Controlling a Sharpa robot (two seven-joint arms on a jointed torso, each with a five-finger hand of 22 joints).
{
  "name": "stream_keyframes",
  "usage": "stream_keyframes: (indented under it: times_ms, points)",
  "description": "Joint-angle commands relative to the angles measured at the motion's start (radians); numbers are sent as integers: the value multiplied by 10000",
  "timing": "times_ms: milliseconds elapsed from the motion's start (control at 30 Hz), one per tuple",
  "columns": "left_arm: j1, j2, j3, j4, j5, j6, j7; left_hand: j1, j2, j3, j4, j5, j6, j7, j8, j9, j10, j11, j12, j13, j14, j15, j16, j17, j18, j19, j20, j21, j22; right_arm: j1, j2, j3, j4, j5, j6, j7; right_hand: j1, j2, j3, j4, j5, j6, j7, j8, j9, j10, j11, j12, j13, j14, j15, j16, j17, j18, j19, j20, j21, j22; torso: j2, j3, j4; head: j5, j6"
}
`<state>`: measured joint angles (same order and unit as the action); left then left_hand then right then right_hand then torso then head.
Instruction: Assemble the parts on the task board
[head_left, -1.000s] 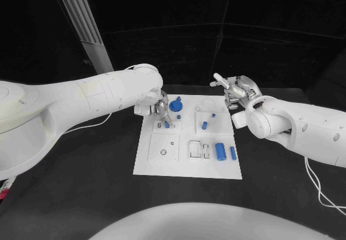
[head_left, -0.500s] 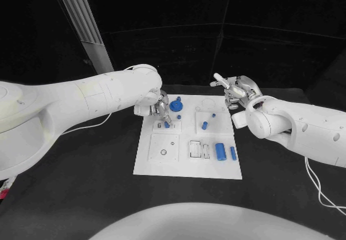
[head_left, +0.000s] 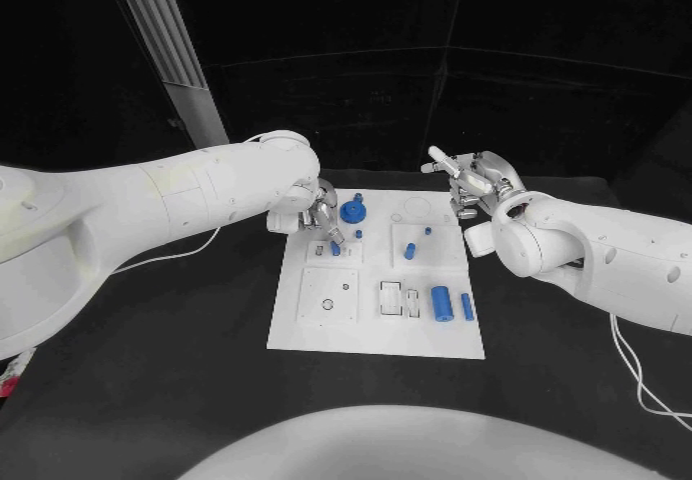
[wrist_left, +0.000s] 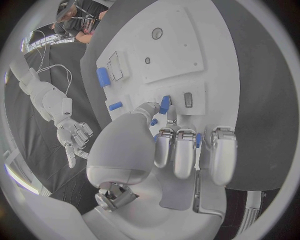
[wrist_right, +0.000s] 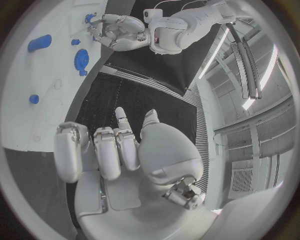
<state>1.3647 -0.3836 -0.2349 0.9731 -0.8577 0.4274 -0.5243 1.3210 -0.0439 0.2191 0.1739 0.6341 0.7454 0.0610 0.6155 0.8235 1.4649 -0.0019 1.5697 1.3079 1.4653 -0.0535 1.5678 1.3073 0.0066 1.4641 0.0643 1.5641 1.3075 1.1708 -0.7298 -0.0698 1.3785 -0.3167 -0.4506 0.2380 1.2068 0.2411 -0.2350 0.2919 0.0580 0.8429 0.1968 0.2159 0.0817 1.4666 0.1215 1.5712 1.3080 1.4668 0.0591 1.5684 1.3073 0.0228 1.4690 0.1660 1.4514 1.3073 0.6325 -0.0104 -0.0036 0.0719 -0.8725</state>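
1. Task board (head_left: 375, 325): white plate at the middle of the black table (head_left: 159, 380), with rectangular recesses and small blue parts on it.
2. Left hand (head_left: 320, 212): positioned over the far left corner of the board. In the left wrist view its fingertips (wrist_left: 164, 111) pinch a small blue peg (wrist_left: 164, 104) that stands just beside a dark slot (wrist_left: 187, 99) in the board; the remaining fingers are curled in above the board.
3. Right hand (head_left: 476, 182): held off the board's far right corner, above the table. The right wrist view shows its fingers (wrist_right: 115, 145) extended side by side and holding nothing.
4. Blue gear (head_left: 355, 211): lies on the far part of the board, just beside the left hand.
5. Blue pin (head_left: 408, 250): lies in the white block near the board's middle, with a smaller blue piece (head_left: 427, 231) just beyond it.
6. Blue cylinder (head_left: 441, 303): lies on the near right part of the board, with a thinner blue rod (head_left: 466, 306) just beside it on the right.
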Motion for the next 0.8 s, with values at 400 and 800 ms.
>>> stream_keyframes:
  times_ms: [400, 800]
  points:
    - [73, -515, 1, 630, 540, -939, -310, -112, 76, 396, -46, -297, 242, -141, 112, 53, 1059, -123, 11, 2629, 1055, -117, 30, 2635, -53, 1030, -95, 31, 2615, 17, -6, 5, -22, 21, -23, 52, 62, 85, -69, -18, 41, -28, -62, 69, -5, 1042, -41, -4, 2628, 1040, -33, 24, 2635, 117, 174, -26, -59, 2058, -12, 3, -4, 23, -2]
    - [231, -941, 0, 1264, 888, -1416, -489, -392, 148, 705, 105, -322, 328, -147, 120, 89, 1059, -126, 11, 2629, 1055, -140, 30, 2635, -37, 985, -119, -12, 2594, 16, -6, 5, -42, 21, -20, 49, 65, 89, -71, -18, 42, -28, -62, 71, -6, 1042, -41, -4, 2628, 1040, -34, 24, 2635, 117, 172, -26, -63, 2056, 0, 2, -5, 44, -2]
